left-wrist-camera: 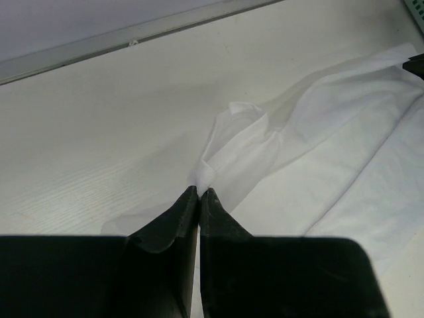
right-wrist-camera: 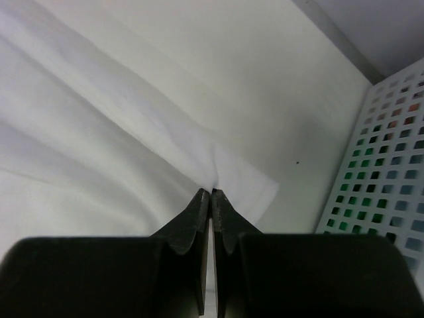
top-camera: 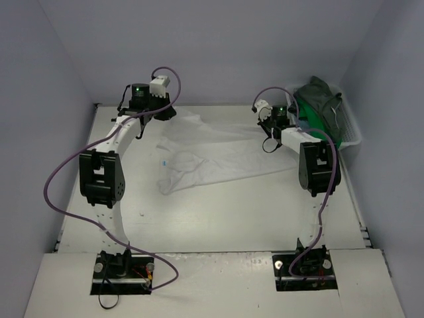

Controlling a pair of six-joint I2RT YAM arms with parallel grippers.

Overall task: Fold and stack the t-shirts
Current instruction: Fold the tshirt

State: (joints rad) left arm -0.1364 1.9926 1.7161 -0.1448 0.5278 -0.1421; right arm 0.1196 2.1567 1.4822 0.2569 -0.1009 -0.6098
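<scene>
From the top external camera, a white cloth t-shirt lies spread and rumpled across the middle of the pale flat table. It runs from the far left towards the far right. The left gripper is at the shirt's far-left end and the right gripper is at its far-right end, so the cloth stretches between them. In the far right corner stands a white plastic mesh basket. It holds a dark grey-green cloth shirt heaped on top of a bright green cloth shirt.

From the left wrist camera, the left gripper has its black fingers pressed together, and they pinch a gathered fold of the white cloth t-shirt. The cloth bunches at the tips and fans away to the right over the table.

From the right wrist camera, the right gripper is also pressed together, nipping the white cloth t-shirt near a corner. A small flap lies flat just beyond the tips, and the rest spreads to the left. The basket stands near on the right, apart from the cloth. Green shows through its lower holes.
</scene>
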